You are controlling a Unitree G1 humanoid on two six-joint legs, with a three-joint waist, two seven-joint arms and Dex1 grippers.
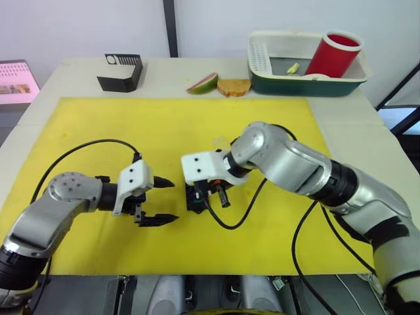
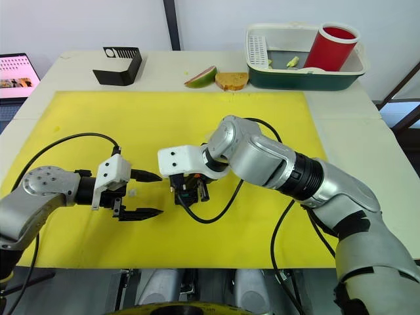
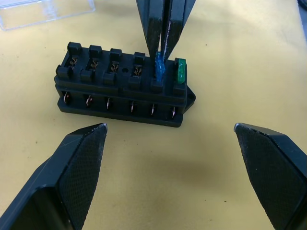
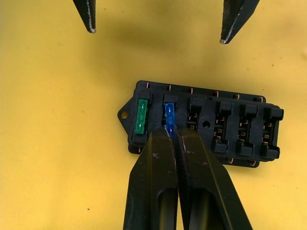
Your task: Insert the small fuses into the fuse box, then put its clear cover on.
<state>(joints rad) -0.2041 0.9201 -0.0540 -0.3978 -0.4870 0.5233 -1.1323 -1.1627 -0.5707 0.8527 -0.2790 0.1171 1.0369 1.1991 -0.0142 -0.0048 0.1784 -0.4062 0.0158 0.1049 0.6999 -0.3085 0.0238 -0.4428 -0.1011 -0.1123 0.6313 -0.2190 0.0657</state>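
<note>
A small black plastic fuse box (image 3: 123, 91), a ridged rectangular block with two rows of slots and copper contacts showing inside them, sat on the yellow mat (image 1: 164, 131) near its middle, a little toward the front edge. A translucent green fuse (image 4: 140, 116) stood seated in the end slot, beside a small mounting tab. In the next slot stood a translucent blue fuse (image 4: 169, 117), its top pinched between the two glossy black fingers of the right gripper (image 4: 173, 135), which were closed almost together on it from above. The remaining slots showed bare contacts.

The left gripper (image 1: 159, 201) hovered just beside the fuse box on the mat, facing it, its two tapered black fingers with crosshatched inner pads spread wide and holding nothing. The clear cover (image 3: 45, 12), a colourless transparent plastic lid, lay on the mat just beyond the box.

Past the mat's far edge, on the pale table, were a black angled stand (image 1: 121, 72), a wedge of fruit (image 1: 203, 83), a piece of bread (image 1: 233, 86) and a green-and-white tray (image 1: 305, 82) holding a red cup (image 1: 333, 54).
</note>
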